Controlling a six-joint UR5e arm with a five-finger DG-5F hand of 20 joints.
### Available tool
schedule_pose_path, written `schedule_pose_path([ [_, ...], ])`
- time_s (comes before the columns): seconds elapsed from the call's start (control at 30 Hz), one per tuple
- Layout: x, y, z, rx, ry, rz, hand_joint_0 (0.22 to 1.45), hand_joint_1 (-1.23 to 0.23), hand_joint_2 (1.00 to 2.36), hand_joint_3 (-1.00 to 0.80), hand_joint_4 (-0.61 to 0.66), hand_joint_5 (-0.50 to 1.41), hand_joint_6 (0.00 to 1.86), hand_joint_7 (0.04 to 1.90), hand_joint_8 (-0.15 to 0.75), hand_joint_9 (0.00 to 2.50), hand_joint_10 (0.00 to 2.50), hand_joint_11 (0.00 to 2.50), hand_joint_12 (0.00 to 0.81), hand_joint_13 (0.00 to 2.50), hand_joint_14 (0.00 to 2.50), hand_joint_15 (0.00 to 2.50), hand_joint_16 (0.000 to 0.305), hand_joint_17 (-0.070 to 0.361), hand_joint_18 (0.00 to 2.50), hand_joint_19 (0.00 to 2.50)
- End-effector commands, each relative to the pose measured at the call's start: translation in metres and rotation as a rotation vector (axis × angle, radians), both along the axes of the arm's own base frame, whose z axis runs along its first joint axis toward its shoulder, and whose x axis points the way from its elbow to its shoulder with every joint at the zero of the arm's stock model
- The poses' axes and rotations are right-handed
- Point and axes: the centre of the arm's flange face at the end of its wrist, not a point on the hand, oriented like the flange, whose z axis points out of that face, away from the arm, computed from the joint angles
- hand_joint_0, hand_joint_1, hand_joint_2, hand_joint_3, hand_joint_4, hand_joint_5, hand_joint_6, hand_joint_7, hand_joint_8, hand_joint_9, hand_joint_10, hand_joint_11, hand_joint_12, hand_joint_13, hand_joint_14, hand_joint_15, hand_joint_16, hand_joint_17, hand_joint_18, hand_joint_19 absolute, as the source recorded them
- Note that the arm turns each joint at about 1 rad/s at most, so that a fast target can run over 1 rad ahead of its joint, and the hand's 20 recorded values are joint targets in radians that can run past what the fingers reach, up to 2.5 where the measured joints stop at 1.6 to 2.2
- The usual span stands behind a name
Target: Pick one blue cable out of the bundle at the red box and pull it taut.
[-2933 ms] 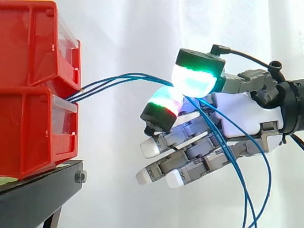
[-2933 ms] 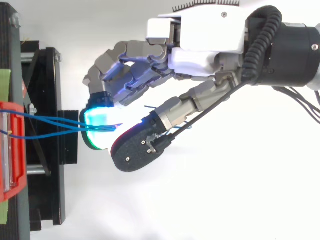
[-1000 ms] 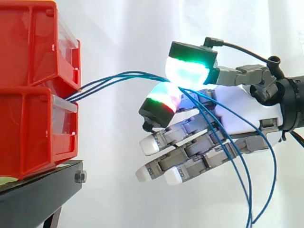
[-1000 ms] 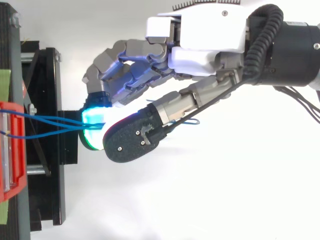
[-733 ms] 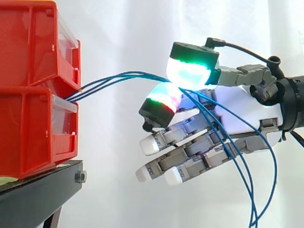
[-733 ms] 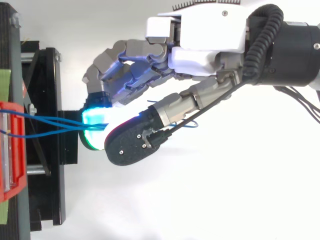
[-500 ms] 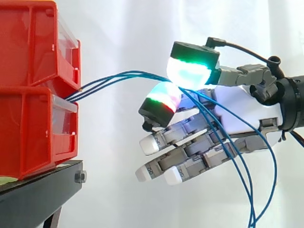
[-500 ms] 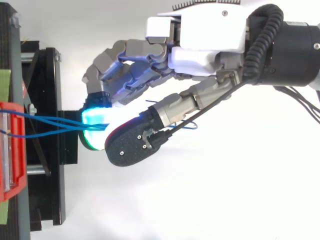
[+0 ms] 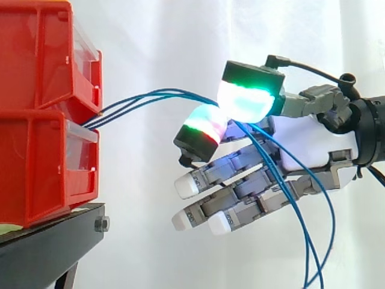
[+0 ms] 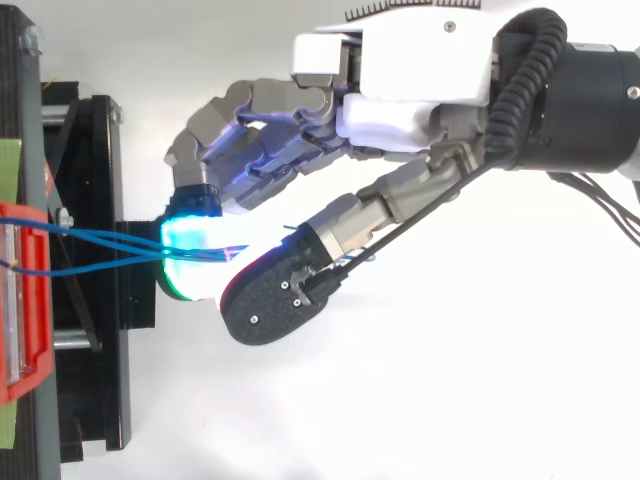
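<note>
Blue cables point(image 9: 133, 101) arc from the red boxes point(image 9: 36, 150) at far left to the hand point(image 9: 304, 147) at centre-right, pinched between two glowing pads point(image 9: 243, 101). It should probably keep one strand only, then pull steadily rightward.

Thin blue cables point(image 9: 129, 103) are leaving the red box point(image 9: 42, 168) between its two stacked tiers, arching away in a loose bunch, then drooping downward farther out.
</note>
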Motion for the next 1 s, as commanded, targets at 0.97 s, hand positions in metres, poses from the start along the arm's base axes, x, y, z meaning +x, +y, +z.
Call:
schedule_pose_path([
  [0.97,0.0003,0.0,0.0007,0.0,-0.001,0.0,0.62,-0.76,1.02,-0.24,-0.01,-0.17,0.87,1.07,0.274,0.6,0.01,0.33,0.36,0.19,0.0,0.0,0.055,0.124,0.37,0.2],
])
